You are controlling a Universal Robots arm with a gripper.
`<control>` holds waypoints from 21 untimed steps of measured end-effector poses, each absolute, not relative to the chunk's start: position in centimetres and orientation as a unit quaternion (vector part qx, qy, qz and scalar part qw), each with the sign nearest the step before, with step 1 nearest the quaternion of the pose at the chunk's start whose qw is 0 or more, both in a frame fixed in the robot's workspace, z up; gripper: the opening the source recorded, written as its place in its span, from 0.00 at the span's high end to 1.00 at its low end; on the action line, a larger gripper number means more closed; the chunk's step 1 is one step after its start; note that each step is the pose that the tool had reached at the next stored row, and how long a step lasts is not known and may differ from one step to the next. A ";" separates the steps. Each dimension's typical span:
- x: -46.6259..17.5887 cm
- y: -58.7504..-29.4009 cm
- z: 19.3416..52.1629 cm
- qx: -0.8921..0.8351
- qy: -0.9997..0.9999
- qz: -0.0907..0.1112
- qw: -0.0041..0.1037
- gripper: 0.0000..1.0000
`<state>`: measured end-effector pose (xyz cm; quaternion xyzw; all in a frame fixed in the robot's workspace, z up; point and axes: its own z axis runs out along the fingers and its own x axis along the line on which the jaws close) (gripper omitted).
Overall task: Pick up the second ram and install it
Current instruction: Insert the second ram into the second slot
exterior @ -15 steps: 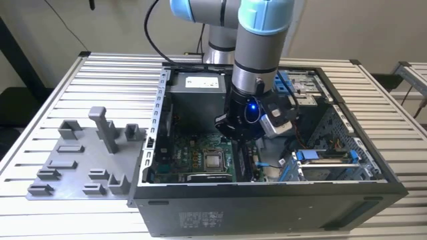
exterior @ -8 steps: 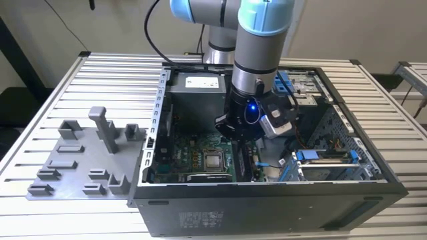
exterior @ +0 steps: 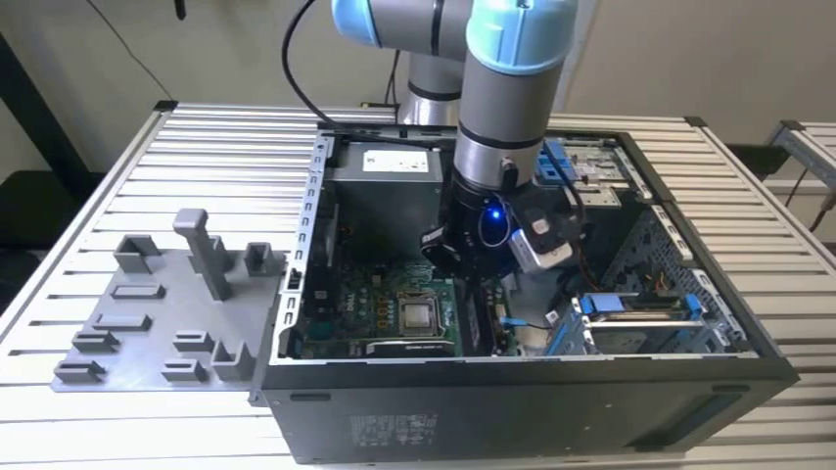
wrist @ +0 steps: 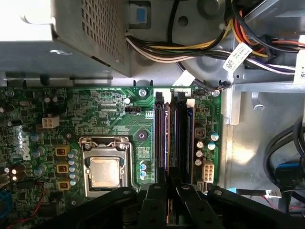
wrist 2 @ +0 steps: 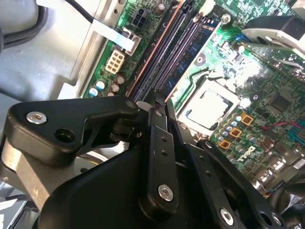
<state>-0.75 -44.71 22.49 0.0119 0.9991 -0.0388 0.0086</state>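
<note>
My gripper (exterior: 455, 266) is down inside the open computer case, over the memory slots (wrist: 177, 138) beside the processor socket (wrist: 105, 171). In the first wrist view the second ram (wrist: 167, 143) is a thin stick seen edge-on, standing in a slot and running under my gripper (wrist: 167, 193). The black fingers (wrist: 153, 200) are drawn close together with the stick's edge showing between them. In the second wrist view the gripper (wrist 2: 159, 102) has its tips meeting at the near end of the slots. Another bluish stick (wrist: 189, 138) stands two slots over.
The grey plastic tray (exterior: 144, 323) with blocks and posts lies on the slatted table at the exterior view's left of the case (exterior: 523, 421). The power supply box (wrist: 90, 33) and bundles of cables (wrist: 190, 47) crowd the space past the slots. Drive bays (exterior: 640, 313) fill the case's right.
</note>
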 end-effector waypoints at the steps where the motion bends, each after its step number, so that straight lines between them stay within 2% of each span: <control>1: -0.7 -44.7 22.5 0.012 0.999 -0.039 0.009 0.86; 21: -0.6 -44.8 22.0 0.012 0.999 -0.039 0.009 0.86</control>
